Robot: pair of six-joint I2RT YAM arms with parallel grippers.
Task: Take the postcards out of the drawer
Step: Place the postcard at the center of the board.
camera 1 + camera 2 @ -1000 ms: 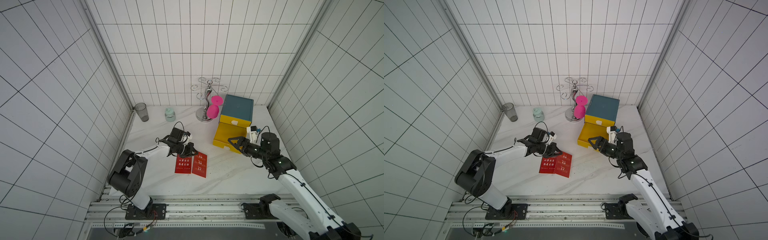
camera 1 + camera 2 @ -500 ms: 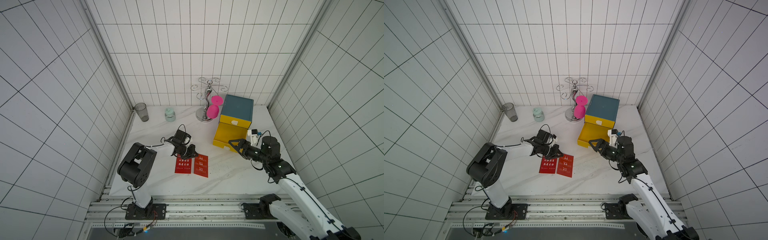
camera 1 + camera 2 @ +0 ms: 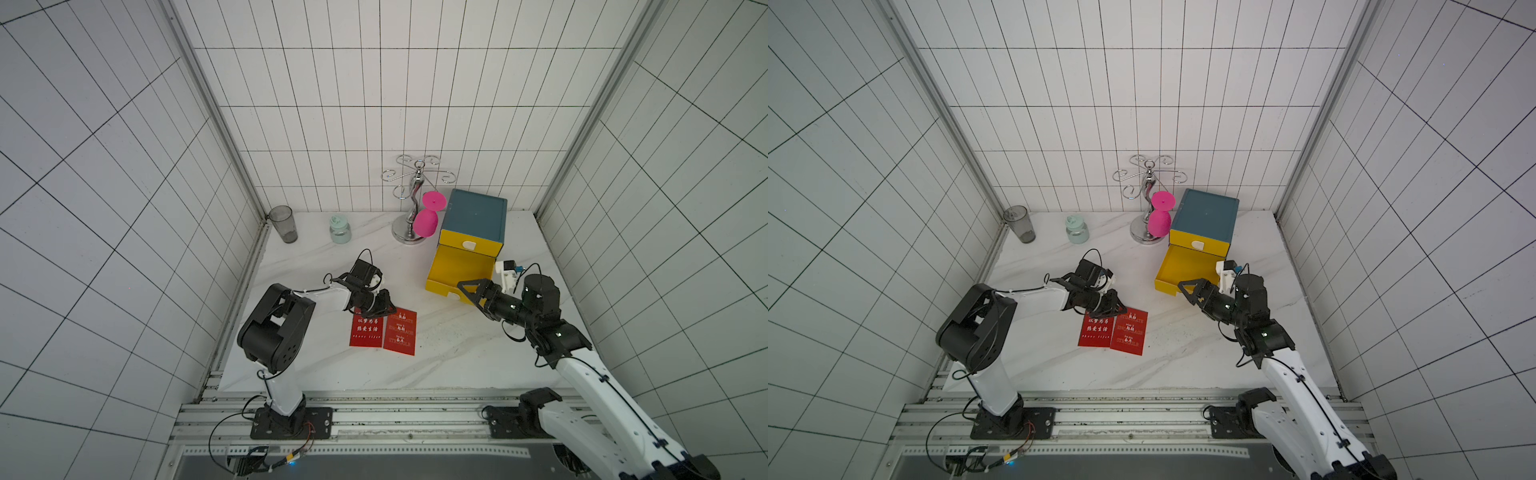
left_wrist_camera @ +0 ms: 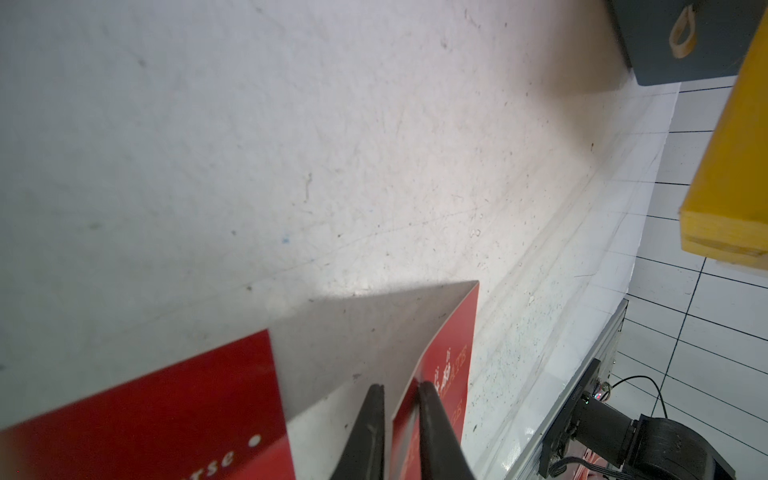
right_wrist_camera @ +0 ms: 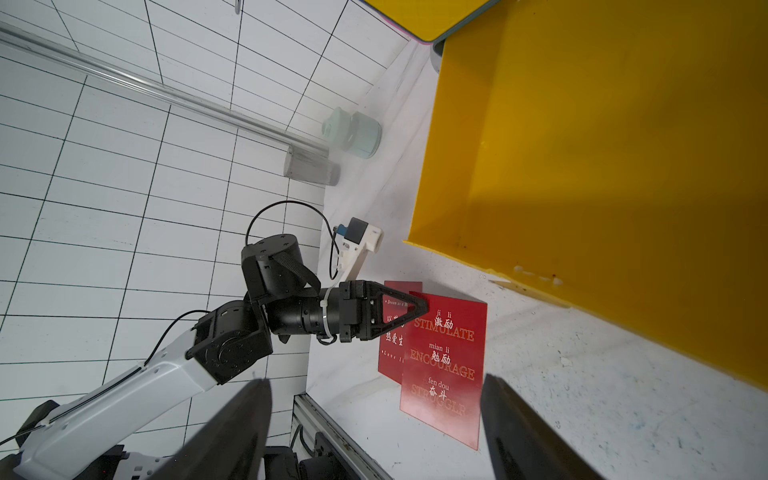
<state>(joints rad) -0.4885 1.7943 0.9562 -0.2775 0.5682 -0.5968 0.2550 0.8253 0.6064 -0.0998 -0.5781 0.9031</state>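
2 red postcards [image 3: 401, 332] lie toward the tabletop's [image 3: 457, 361] front edge, clear of the bare drawer [image 3: 449, 266]. The left fingers [image 4: 432, 419] sit barely parted around one's lifted edge, grip unclear, probably laying it flat. The right fingers [image 5: 519, 432] hang wide, empty.

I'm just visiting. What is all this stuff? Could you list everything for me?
cards: two seen, red, side by side on the table, front middle
cabinet: one, blue top, yellow drawers, back right
lower drawer: one, yellow, pulled out
rack: one, silver, beside the cabinet
goblet: one, pink, upside down on the rack
tumbler: one, grey, back left corner
jar: one, pale green, beside the tumbler
table: one, white marble
left claw: one, black, a card's edge between its fingers
right claw: one, black, open, before the drawer
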